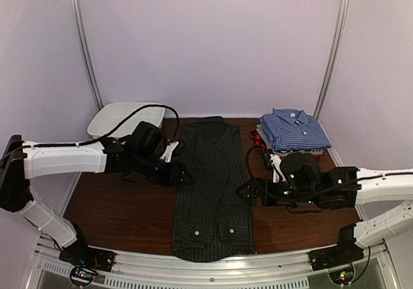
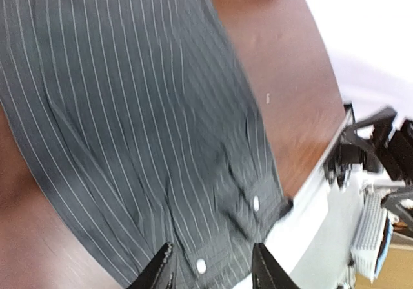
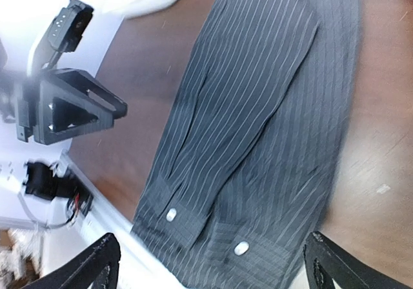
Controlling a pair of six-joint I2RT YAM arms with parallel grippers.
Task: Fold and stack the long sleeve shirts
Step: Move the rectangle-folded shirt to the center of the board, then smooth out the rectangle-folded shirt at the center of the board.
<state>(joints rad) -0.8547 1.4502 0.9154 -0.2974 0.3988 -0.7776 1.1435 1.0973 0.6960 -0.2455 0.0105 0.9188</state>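
Note:
A black pinstriped long sleeve shirt lies lengthwise down the middle of the table as a long strip. Its sleeves are folded in, and the buttoned cuffs lie near the front rail. My left gripper hovers at the shirt's left edge, its fingers apart with nothing between them. My right gripper sits at the shirt's right edge, wide open and empty. A folded blue checked shirt tops a stack at the back right.
A white tub stands at the back left. Under the blue shirt, grey and red-black folded cloth shows. The metal front rail runs just past the cuffs. Bare brown table flanks the shirt.

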